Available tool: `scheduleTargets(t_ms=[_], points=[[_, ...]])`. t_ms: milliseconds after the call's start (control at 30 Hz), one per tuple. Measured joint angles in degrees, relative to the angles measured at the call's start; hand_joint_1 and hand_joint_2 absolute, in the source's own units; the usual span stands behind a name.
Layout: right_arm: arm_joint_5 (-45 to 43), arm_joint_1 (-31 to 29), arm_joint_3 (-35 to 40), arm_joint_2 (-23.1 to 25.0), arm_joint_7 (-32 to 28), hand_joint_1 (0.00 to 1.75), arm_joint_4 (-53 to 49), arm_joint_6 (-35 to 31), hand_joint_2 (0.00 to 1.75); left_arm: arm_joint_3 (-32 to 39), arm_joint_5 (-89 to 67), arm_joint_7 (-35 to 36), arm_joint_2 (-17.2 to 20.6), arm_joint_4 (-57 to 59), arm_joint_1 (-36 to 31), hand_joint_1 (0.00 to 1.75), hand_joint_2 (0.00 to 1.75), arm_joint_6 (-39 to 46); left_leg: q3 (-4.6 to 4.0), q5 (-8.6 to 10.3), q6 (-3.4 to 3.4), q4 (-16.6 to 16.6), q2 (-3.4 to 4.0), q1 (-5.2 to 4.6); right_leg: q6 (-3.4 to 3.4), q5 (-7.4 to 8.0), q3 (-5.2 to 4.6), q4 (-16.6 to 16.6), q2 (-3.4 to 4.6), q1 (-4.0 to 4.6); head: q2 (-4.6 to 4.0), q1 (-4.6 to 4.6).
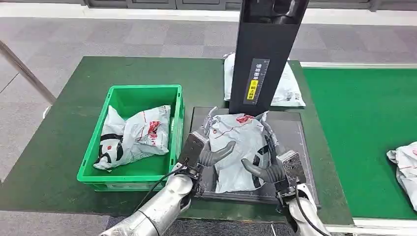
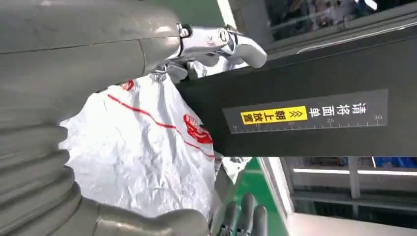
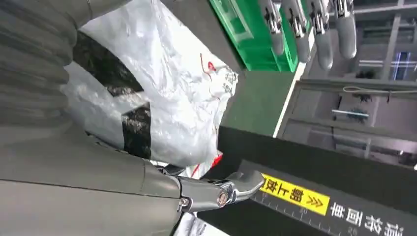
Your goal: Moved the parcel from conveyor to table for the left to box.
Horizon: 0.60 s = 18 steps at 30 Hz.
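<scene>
A crumpled white parcel (image 1: 236, 147) with red and black print lies on a black plate (image 1: 295, 142) in the middle of the green table. My left hand (image 1: 204, 150) is open at its left side, with the thumb across the top and the fingers (image 2: 221, 42) at the far edge. On the parcel's right side sits my right hand (image 1: 273, 167). Its thumb touches the parcel (image 3: 162, 93) and its fingers (image 3: 314, 29) are spread apart, away from the wrap. A green crate (image 1: 93, 164) at the left holds another white parcel (image 1: 133, 137).
A black post (image 1: 263, 54) with a yellow label rises just behind the plate, close to both hands. Another parcel (image 1: 290, 91) lies behind the post. The green conveyor belt (image 1: 364, 128) runs along the right, with a parcel (image 1: 405, 164) at its right edge.
</scene>
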Motion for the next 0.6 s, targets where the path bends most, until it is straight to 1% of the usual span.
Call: scheduleTargets(t_ms=[100,200,267,333,367,400,467,600], points=[[-0.8,0.0,-0.1,0.0,-0.7,0.0,0.4,-1.0,1.75,-1.1,-3.2,1.2,0.0,1.3,-0.7,0.0,1.75,3.2,0.0,0.0,0.0,0.0,0.0,0.0,0.0,0.0,0.0,0.0,-0.01,0.0,0.0,0.0],[-2.1,0.1,-0.8,0.2,-1.7,0.0,0.0,-3.2,1.75,-2.8,-8.0,5.3,-0.1,3.9,-1.9,0.0,1.75,5.6,0.01,0.0,0.0,0.0,0.0,0.0,0.0,0.0,0.0,0.0,-0.01,0.0,0.0,0.0],[-4.3,0.8,-1.6,0.2,-3.0,0.0,-1.6,-4.9,1.75,-5.1,-15.7,12.3,-0.2,7.0,-3.1,0.0,1.75,7.6,0.01,0.0,0.0,0.0,-0.01,0.0,0.0,0.0,-0.01,0.0,-0.01,0.0,0.0,-0.02],[-6.0,1.9,-3.2,0.6,-3.8,0.0,-4.3,-5.7,1.75,-9.5,-26.1,22.9,-0.2,10.9,-4.4,0.0,1.75,7.0,0.01,0.0,0.0,0.0,-0.02,-0.01,0.0,0.0,0.01,0.0,-0.03,-0.02,0.0,-0.02],[-6.4,2.5,-4.2,0.8,-3.8,0.0,-5.8,-6.0,1.75,-11.8,-30.0,26.3,-0.2,12.6,-4.5,0.0,1.75,5.8,0.0,-0.01,0.01,0.0,0.0,-0.01,0.0,0.0,-0.01,0.0,-0.02,-0.02,0.0,0.0],[-6.4,3.1,-4.9,1.1,-3.8,0.0,-7.1,-6.0,1.75,-13.6,-32.5,28.2,-0.2,13.8,-4.5,0.0,1.75,4.4,0.0,-0.02,0.02,0.0,0.01,-0.01,0.0,0.0,-0.01,0.0,-0.02,-0.01,0.0,-0.02],[-6.5,4.0,-6.5,1.5,-3.8,0.0,-9.7,-6.1,1.75,-16.8,-35.3,30.5,-0.2,15.3,-4.9,0.0,1.75,2.3,0.01,-0.04,0.04,0.0,-0.02,-0.01,0.02,-0.03,0.02,0.0,-0.02,-0.01,0.0,-0.04],[-6.5,4.9,-7.8,2.1,-3.8,0.0,-12.7,-6.1,1.75,-20.7,-36.0,31.8,-0.2,17.1,-6.6,0.0,1.75,1.4,0.09,-0.07,0.07,0.0,-0.03,-0.01,0.02,-0.07,0.14,0.0,-0.06,0.0,0.0,-0.02]])
